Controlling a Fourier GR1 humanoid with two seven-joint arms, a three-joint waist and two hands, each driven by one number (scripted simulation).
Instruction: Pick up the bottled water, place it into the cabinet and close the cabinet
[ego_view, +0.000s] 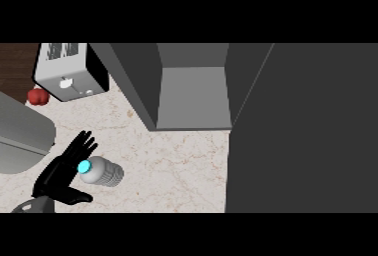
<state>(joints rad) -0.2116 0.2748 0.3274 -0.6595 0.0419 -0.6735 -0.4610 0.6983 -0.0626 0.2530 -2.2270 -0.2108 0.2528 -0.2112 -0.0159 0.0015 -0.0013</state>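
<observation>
Marble counter, bottled water, toaster, red pepper

Cabinet: top cut off by upper edge, so inside shows only in part. Its open door runs out of view at right and hides counter behind it. Toaster clipped at top. Red item by toaster too small to ID. Left hand: forearm cut off at bottom; can't tell if fingers touch bottled water.

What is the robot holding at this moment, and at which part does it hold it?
Nothing is held. The left hand is open beside the bottled water, its fingers straight, not curled round it. The right hand is not in view.
</observation>
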